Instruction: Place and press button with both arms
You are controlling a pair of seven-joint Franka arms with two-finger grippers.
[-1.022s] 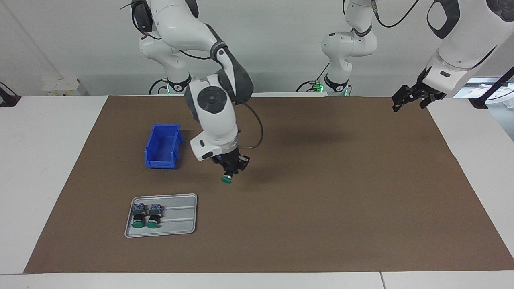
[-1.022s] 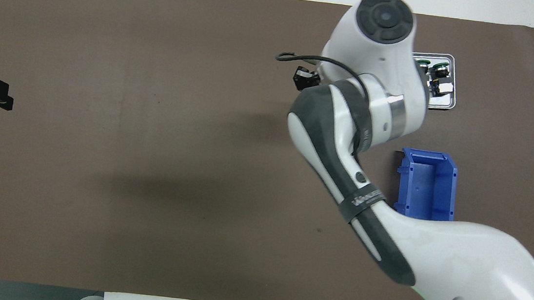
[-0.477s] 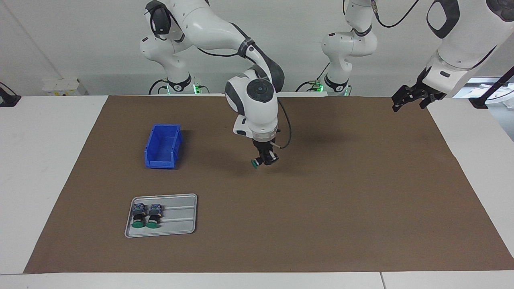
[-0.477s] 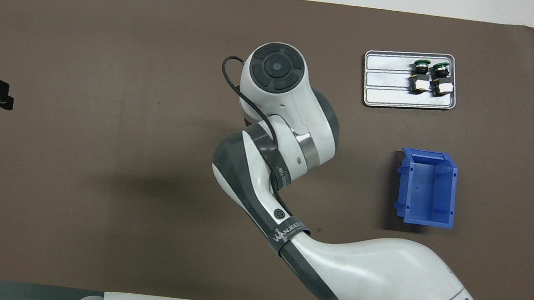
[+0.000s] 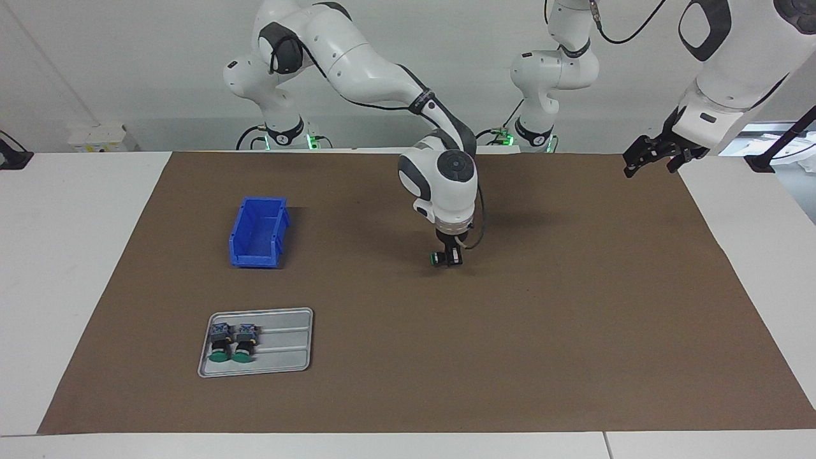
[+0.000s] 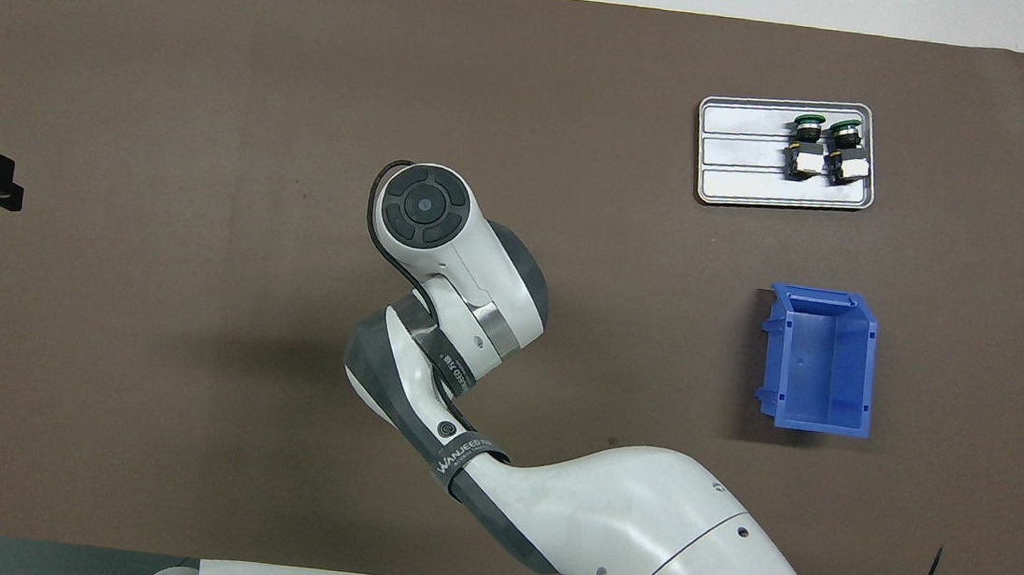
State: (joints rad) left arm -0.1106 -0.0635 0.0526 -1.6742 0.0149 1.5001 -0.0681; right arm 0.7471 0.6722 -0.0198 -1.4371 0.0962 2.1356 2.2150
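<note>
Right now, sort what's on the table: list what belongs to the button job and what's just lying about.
Job:
- button, held by the right gripper over mid-mat
- left gripper, open, waiting over the mat's edge

Lying about:
- blue bin
- grey tray holding two spare buttons

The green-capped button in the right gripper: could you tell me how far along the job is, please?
Done: the right gripper has picked one green-capped push-button; two alike remain on the grey metal tray. In hand: carrying it low over the brown mat. Left: placing and pressing; the left gripper waits open.
</note>
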